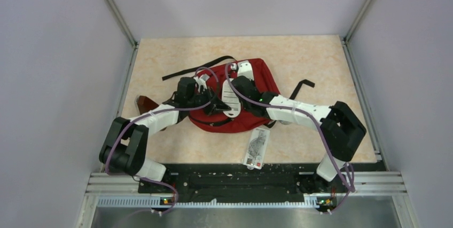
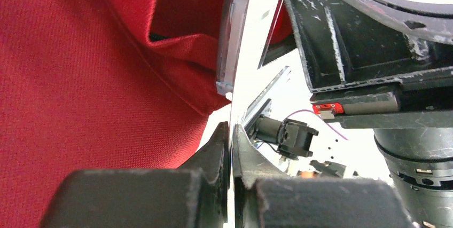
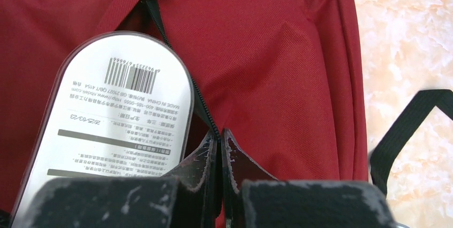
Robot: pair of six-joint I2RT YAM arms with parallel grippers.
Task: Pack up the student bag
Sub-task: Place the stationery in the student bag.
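Note:
The student bag [image 1: 262,86] is a red backpack lying flat mid-table; it fills the left wrist view [image 2: 80,78] and the right wrist view [image 3: 278,57]. My left gripper [image 1: 218,104] [image 2: 231,132] is shut on the edge of a flat white barcode package [image 1: 231,102] [image 2: 240,52], which stands at the bag's opening. In the right wrist view the package [image 3: 117,116] lies just left of the black zipper. My right gripper [image 1: 235,86] [image 3: 220,134] is shut on the bag's zipper edge [image 3: 205,108], holding the opening.
A second flat white package [image 1: 256,148] lies on the table near the front edge. A small brown pouch [image 1: 145,104] sits left of the bag, by my left arm. Black strap ends trail off the bag at upper left [image 1: 197,67] and right [image 1: 303,86] [image 3: 406,126].

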